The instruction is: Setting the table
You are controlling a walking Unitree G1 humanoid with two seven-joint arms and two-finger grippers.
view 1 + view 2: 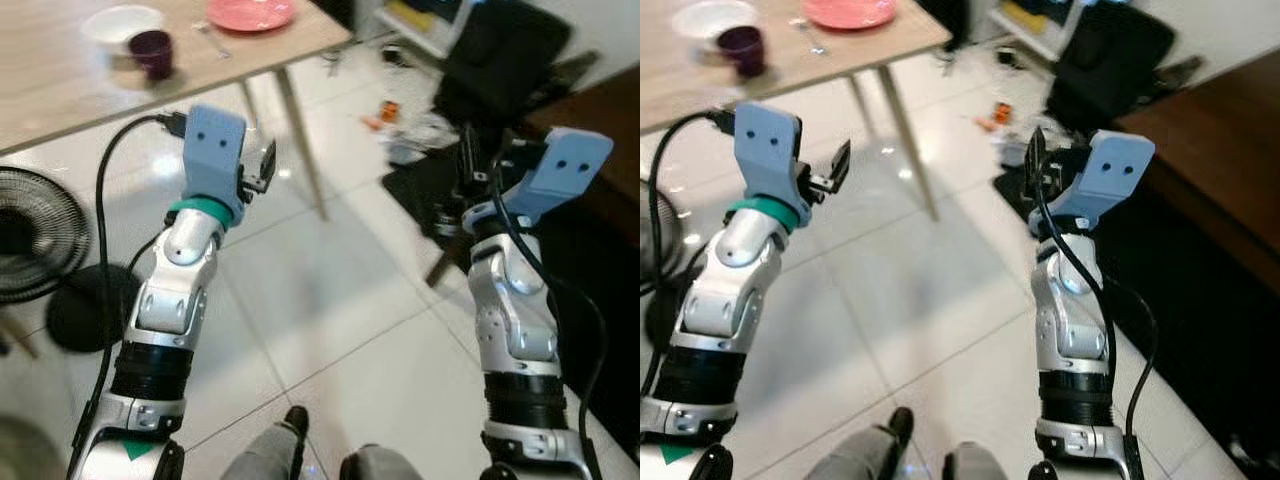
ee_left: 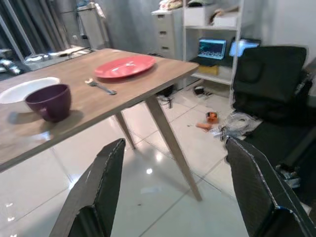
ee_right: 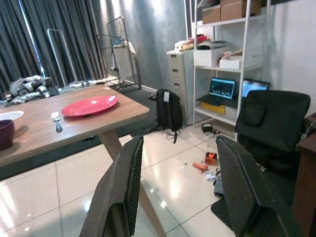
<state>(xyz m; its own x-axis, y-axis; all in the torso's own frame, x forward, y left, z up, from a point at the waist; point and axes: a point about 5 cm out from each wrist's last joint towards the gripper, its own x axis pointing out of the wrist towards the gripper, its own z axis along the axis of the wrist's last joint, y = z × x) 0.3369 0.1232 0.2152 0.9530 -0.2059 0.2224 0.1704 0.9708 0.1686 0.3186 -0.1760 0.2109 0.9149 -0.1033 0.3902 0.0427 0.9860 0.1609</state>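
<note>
A light wooden table [image 1: 60,95] stands ahead to my left. On it lie a red plate [image 1: 250,13], a fork [image 1: 212,40], a dark purple cup [image 1: 151,52] and a white bowl [image 1: 122,22]. In the left wrist view the cup [image 2: 48,101] sits in front of the bowl [image 2: 19,89], with the fork [image 2: 101,87] beside the plate [image 2: 124,66]. My left gripper [image 1: 266,165] is raised short of the table's near edge, open and empty. My right gripper [image 1: 468,160] is held up over the floor to the right, also open and empty.
A table leg [image 1: 302,140] slants down to the tiled floor between my arms. A black fan [image 1: 35,235] stands at the left. A black office chair [image 1: 505,50], floor clutter [image 1: 385,112] and a dark wooden cabinet [image 1: 600,130] crowd the right. Shelves with a laptop [image 3: 222,89] line the far wall.
</note>
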